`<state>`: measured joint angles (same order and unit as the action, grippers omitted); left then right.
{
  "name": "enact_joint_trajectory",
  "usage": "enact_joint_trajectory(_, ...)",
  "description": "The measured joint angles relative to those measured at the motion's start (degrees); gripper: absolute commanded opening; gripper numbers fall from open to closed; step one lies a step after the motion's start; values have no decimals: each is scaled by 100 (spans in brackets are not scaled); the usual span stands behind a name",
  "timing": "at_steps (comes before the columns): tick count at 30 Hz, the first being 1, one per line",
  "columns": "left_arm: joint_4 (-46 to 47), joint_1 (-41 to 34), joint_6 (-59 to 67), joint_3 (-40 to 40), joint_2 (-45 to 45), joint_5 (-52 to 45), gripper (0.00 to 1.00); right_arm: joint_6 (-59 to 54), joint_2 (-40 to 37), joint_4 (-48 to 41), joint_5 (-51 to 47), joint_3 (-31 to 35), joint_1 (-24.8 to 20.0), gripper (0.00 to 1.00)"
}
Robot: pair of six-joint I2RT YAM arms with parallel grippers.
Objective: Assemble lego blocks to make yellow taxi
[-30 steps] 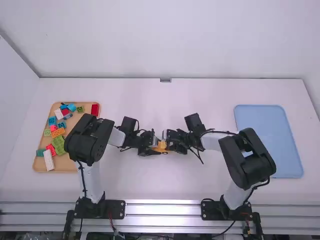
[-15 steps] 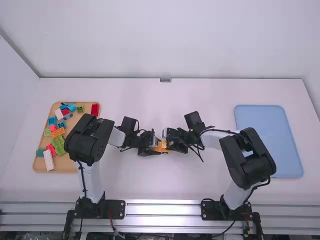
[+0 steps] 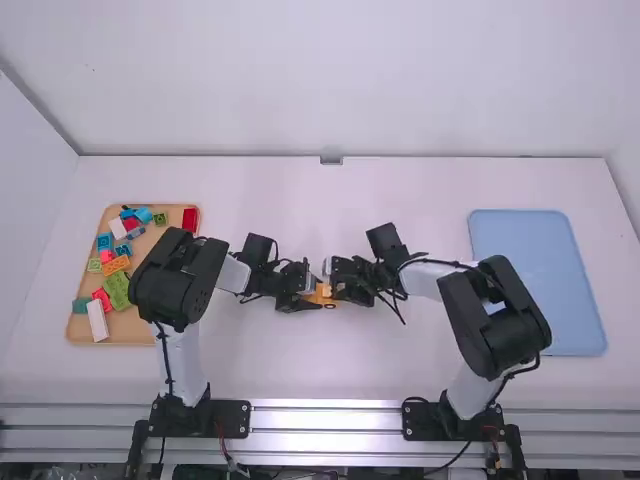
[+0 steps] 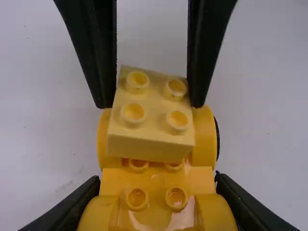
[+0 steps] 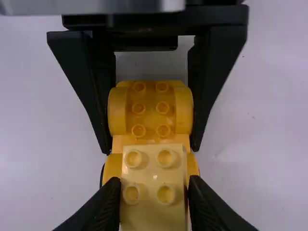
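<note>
Right claw [image 3: 340,289] gripping block [image 4: 150,118], left claw [image 3: 312,293] opposite, trays [image 3: 540,280]

The table [image 3: 330,195] gives open passage toward its far edge; the left gripper [image 3: 314,297] and right gripper [image 3: 336,286] obstruct both sides of the yellow blocks [image 4: 156,178].
</note>
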<state>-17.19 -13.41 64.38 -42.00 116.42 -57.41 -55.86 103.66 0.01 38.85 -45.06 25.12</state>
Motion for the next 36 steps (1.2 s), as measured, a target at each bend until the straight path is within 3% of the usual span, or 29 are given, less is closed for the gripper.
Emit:
enact_joint_trajectory(10, 15, 2, 2, 0, 0, 0, 51, 13, 2, 42, -264, -48, 229, 31)
enact_joint_trajectory(21, 15, 2, 2, 0, 0, 0, 51, 39, 0, -9, -160, -48, 149, 33)
enact_joint_trajectory(23, 15, 2, 2, 0, 0, 0, 52, 33, 2, -15, -168, -48, 149, 40)
enact_joint_trajectory(26, 15, 2, 4, 0, 0, -7, 52, 33, 0, -2, -216, -46, 131, 62)
enact_joint_trajectory(32, 15, 2, 4, 0, 0, -7, 52, 186, 2, 234, -282, -48, 101, 64)
enact_joint_trajectory(36, 15, 2, 4, 0, 0, -2, 53, 225, 0, 210, 7, -83, -55, 59)
